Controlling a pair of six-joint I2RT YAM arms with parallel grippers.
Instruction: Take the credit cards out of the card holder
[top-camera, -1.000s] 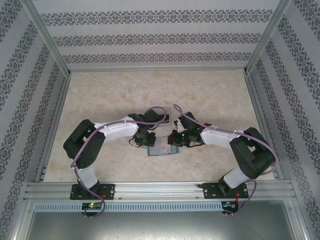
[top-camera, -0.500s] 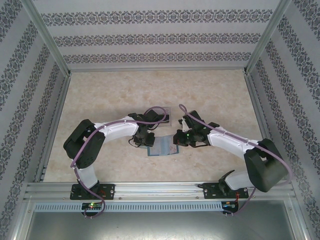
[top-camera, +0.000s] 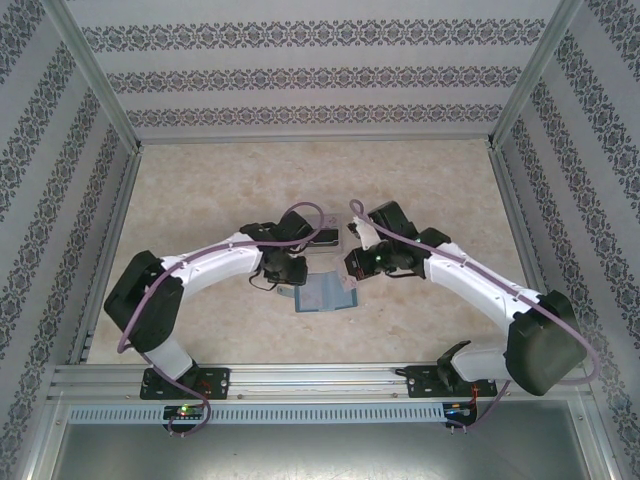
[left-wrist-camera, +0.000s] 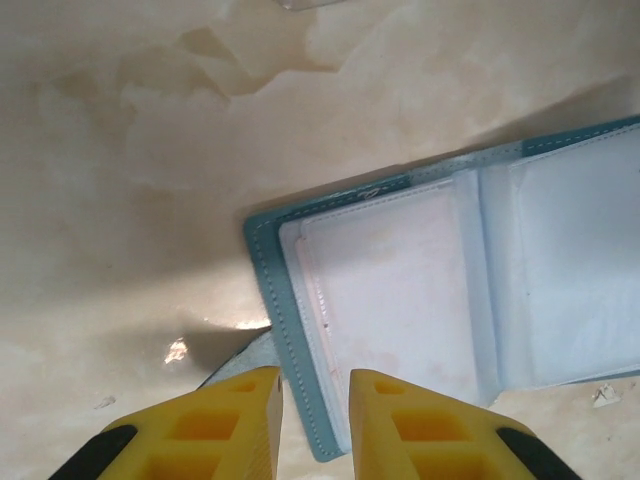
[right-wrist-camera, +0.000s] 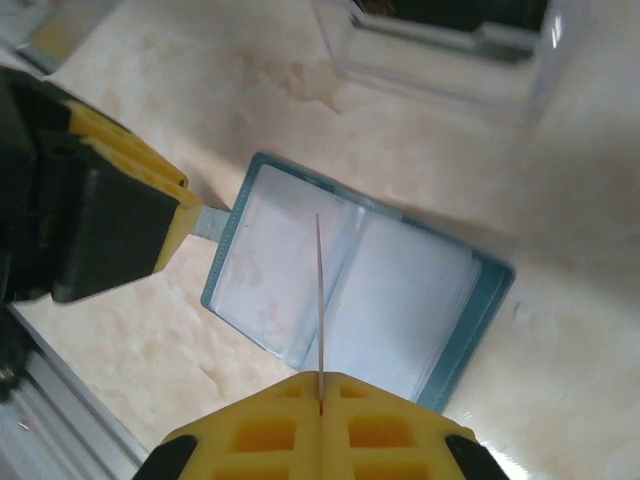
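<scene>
Card holder (right-wrist-camera: 400, 290) lies open toward table's (top-camera: 200, 180) near edge. Left gripper (left-wrist-camera: 315, 388) hovers near its side tab (right-wrist-camera: 212, 224); right gripper (right-wrist-camera: 320, 385) clamps one card (right-wrist-camera: 319, 300), apparently out. Cards left inside: unclear.

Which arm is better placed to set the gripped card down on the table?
Right. The right tool grips a thin credit card; the left tool hovers near the side tab of the open card holder.

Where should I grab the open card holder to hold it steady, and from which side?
Pinch the side tab jutting from the outer edge of the card holder, coming in low from that side. The holder lies open and flat on the table, so its panels offer no edge; the tab sticks out sideways.
</scene>
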